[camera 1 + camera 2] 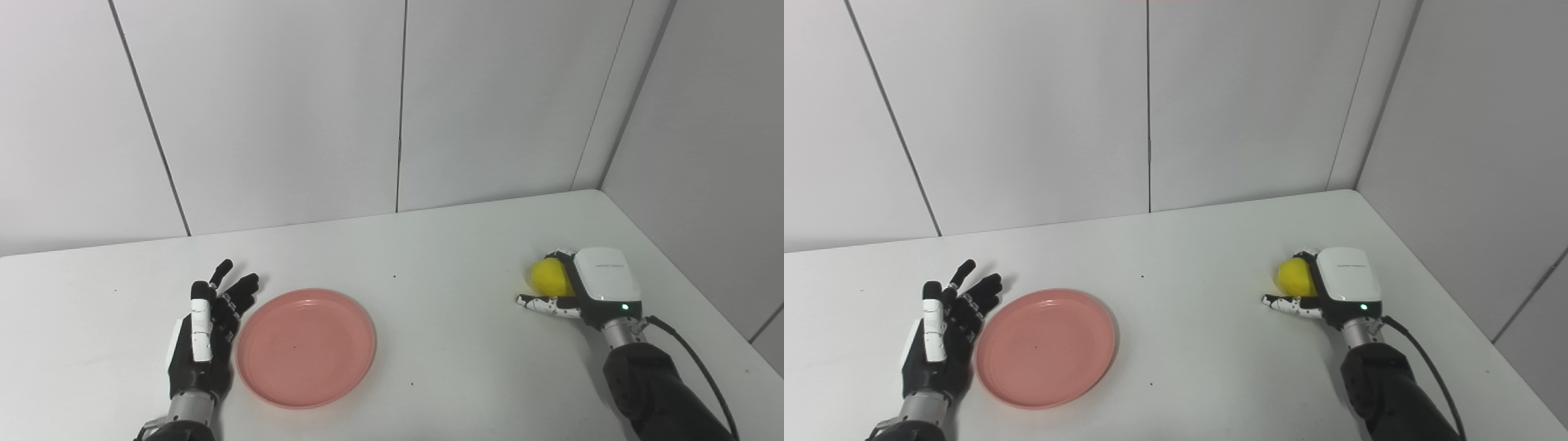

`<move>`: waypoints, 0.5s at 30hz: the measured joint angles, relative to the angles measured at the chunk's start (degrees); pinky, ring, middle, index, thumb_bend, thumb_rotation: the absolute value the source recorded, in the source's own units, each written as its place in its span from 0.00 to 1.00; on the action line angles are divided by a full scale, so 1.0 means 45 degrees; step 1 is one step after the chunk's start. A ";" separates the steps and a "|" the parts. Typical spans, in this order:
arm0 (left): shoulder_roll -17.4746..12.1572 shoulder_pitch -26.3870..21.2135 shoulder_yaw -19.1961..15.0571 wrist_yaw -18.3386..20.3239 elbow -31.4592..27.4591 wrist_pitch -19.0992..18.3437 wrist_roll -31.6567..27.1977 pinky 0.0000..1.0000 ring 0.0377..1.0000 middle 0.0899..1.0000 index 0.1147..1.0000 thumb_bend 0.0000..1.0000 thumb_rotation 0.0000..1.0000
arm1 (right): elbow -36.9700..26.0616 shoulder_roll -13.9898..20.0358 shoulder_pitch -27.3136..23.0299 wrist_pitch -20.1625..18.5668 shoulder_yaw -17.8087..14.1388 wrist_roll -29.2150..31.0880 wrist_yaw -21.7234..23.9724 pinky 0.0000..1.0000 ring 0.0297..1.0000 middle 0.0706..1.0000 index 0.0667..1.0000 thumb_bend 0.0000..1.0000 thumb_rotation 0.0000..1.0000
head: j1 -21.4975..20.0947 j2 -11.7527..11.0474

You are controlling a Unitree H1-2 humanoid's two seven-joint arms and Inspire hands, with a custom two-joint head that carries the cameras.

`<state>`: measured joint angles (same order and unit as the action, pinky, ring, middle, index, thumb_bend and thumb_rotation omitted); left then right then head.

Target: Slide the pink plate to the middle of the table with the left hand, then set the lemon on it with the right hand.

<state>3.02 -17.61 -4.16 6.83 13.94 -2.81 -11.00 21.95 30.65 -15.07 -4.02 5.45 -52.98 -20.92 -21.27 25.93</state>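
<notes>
The pink plate lies flat on the white table, left of the middle. Beside its left rim rests my left hand, open, with fingers spread and pointing away from me; whether it touches the rim I cannot tell. At the right of the table sits the yellow lemon. Around it is my right hand, fingers curled over its far side and thumb stretched out along its near side. The lemon looks down on the table, and the hand hides its right part.
White wall panels stand behind the table, and a side wall runs along its right edge. A black cable trails from my right wrist. Bare table surface lies between the plate and the lemon.
</notes>
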 measured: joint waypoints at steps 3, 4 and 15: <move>-0.0002 -0.0006 0.0000 0.0000 0.0026 0.0000 0.0000 0.87 0.80 0.70 0.86 0.91 0.95 | 0.0023 0.0029 -0.0002 -0.0002 0.0041 0.0079 -0.0002 0.49 0.52 0.56 0.60 0.82 0.75 | 0.0000 0.0000; -0.0002 -0.0009 0.0000 0.0000 0.0037 0.0000 0.0000 0.87 0.80 0.70 0.86 0.91 0.95 | 0.0060 0.0037 -0.0010 -0.0002 0.0043 0.0103 -0.0024 0.48 0.51 0.55 0.59 0.82 0.75 | 0.0000 0.0000; -0.0003 -0.0019 0.0012 0.0000 -0.0002 -0.0051 0.0001 0.86 0.80 0.72 0.86 0.90 0.93 | 0.0186 0.0130 -0.0046 -0.0063 0.0109 0.0365 -0.0148 0.32 0.39 0.46 0.53 0.63 0.67 | 0.0059 0.0039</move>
<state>3.00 -17.70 -4.11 6.83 13.93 -3.03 -10.99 22.79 31.23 -15.28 -4.30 5.94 -51.34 -21.58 -21.01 26.10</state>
